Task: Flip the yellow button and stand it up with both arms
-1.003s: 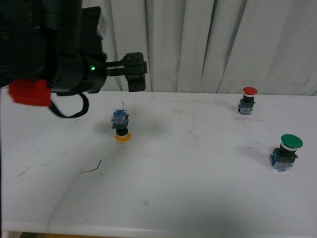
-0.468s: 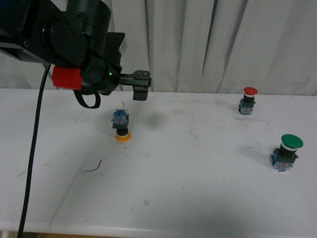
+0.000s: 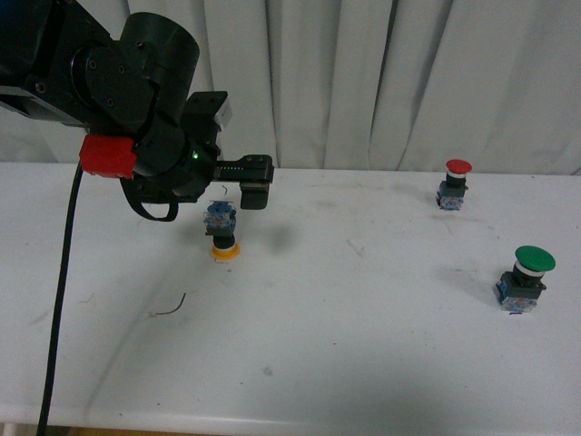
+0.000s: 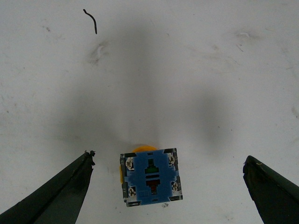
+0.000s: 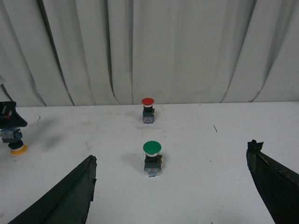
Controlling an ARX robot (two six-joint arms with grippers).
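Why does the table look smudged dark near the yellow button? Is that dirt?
Left wrist view: soft grey shadows blotch the table near the yellow button, whose blue base is sharp. Front view: a faint shadow lies right of the button, likely from the left arm; image slightly grainy.

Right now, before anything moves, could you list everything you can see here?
Yellow-capped push-button with blue block base: one, upside down on its cap, table's left part.
Red-capped push-button: one, upright, far right near the curtain.
Green-capped push-button: one, upright, right side, nearer.
Thin black wire scraps: a few, scattered on the table.
White table: one, scuffed.
Pale pleated curtain: one, behind the table.
Left hand: one, black, on a bulky black arm with a red mark, open above the yellow-capped button.
Right hand: one, black, open, seen only by its own camera.
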